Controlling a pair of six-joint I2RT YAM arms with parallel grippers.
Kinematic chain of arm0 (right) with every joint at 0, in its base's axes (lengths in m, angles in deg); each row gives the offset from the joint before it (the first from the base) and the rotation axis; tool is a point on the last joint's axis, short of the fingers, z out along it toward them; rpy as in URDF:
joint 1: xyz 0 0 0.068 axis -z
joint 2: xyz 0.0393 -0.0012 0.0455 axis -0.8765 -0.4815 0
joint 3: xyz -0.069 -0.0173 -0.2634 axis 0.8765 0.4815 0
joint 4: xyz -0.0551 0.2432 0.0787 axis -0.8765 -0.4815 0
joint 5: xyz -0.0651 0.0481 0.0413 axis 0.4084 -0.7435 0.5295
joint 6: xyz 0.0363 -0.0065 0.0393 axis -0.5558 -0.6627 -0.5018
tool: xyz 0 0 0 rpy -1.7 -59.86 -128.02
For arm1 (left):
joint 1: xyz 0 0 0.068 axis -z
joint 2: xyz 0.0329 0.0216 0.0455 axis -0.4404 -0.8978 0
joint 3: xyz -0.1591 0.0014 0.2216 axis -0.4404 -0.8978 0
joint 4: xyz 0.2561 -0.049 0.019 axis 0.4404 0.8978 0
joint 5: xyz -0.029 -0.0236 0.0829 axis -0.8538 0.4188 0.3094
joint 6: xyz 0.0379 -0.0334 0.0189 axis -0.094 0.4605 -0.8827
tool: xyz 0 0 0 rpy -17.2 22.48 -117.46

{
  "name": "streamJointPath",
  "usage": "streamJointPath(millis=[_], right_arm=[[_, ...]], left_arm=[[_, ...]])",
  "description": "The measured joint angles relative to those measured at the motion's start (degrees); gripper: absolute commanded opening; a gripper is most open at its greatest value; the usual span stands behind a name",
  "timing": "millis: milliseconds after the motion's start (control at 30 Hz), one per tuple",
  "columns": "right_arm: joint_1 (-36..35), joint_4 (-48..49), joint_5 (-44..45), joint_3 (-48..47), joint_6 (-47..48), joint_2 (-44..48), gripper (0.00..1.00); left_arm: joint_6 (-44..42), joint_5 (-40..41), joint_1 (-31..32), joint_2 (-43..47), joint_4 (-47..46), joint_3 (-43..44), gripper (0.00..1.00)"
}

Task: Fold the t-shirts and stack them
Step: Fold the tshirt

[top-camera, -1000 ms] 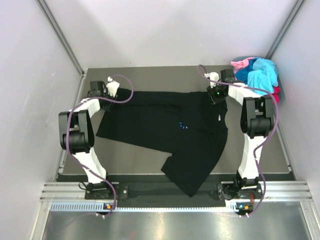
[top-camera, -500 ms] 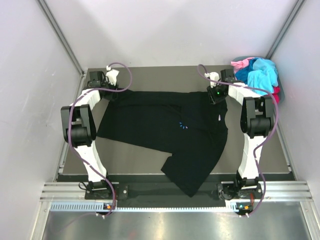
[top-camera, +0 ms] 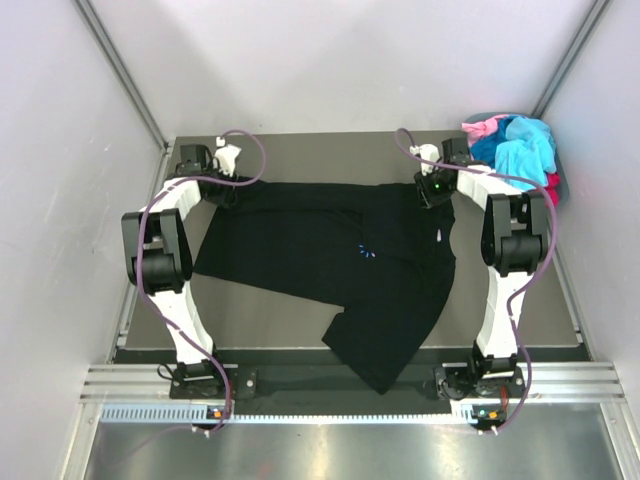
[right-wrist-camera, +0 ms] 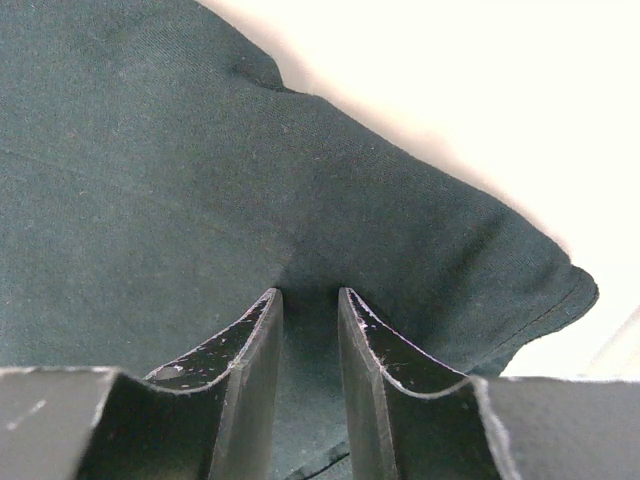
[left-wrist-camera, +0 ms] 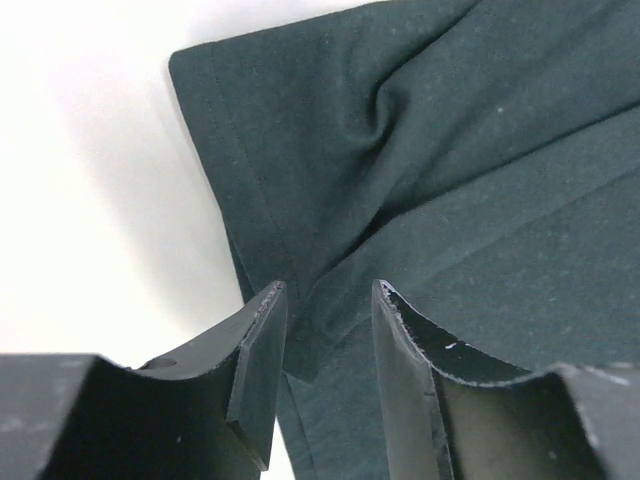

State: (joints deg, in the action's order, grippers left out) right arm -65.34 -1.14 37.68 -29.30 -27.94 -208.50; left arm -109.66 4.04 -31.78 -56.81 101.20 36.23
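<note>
The shirt [top-camera: 330, 260] lies spread mid-tabletop [top-camera: 300, 150], reaching its near edge; a basket [top-camera: 563, 176] of shirts [top-camera: 520, 148] sits at the far right corner.

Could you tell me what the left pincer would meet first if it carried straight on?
Most likely the black t-shirt, its hemmed edge lying just ahead of the left pincer; depth is unclear.

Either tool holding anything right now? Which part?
Right tool holds nothing, part open over the black t-shirt at its far edge, near a hemmed corner. Left tool straddles the shirt's other far corner; grip unclear.
</note>
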Motion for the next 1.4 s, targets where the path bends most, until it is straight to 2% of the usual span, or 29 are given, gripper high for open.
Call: streamJointPath(millis=[200, 300, 333, 367, 433, 467, 667, 800, 1200, 1267, 1400], right_arm=[[0.1, 0.0, -0.2, 0.0, 0.0, 0.0, 0.3], [0.1, 0.0, -0.2, 0.0, 0.0, 0.0, 0.3], [0.1, 0.0, -0.2, 0.0, 0.0, 0.0, 0.3], [0.1, 0.0, -0.2, 0.0, 0.0, 0.0, 0.3], [0.1, 0.0, -0.3, 0.0, 0.0, 0.0, 0.3], [0.1, 0.0, -0.3, 0.0, 0.0, 0.0, 0.3], [0.1, 0.0, -0.3, 0.0, 0.0, 0.0, 0.3], [0.1, 0.0, -0.3, 0.0, 0.0, 0.0, 0.3], [0.3, -0.1, -0.7, 0.0, 0.0, 0.0, 0.3], [0.3, -0.1, -0.8, 0.1, 0.0, 0.0, 0.3], [0.4, -0.4, -1.1, 0.2, 0.0, 0.2, 0.3]], left_arm=[[-1.5, 0.8, 0.0, -0.9, 0.6, 0.2, 0.43], [-2.0, 1.2, 0.0, -2.1, 1.5, 0.3, 0.39], [-2.2, 1.2, 0.0, -2.4, 1.8, 0.3, 0.35], [-2.3, 1.2, 0.0, -2.6, 2.0, 0.3, 0.2], [-2.7, 1.4, 0.0, -2.8, 2.5, 0.3, 0.02], [-3.0, 1.4, 0.0, -2.8, 2.8, 0.3, 0.0], [-4.2, 1.4, 0.0, -2.4, 3.7, 0.0, 0.0], [-7.3, 2.2, 0.0, 1.4, 2.5, -4.1, 0.0], [-26.6, 6.3, 0.1, 12.5, -9.6, -21.5, 0.0], [-28.5, 7.1, 0.1, 12.6, -11.0, -24.7, 0.09], [-29.1, 8.9, 0.2, 12.6, -12.0, -26.2, 0.19]])
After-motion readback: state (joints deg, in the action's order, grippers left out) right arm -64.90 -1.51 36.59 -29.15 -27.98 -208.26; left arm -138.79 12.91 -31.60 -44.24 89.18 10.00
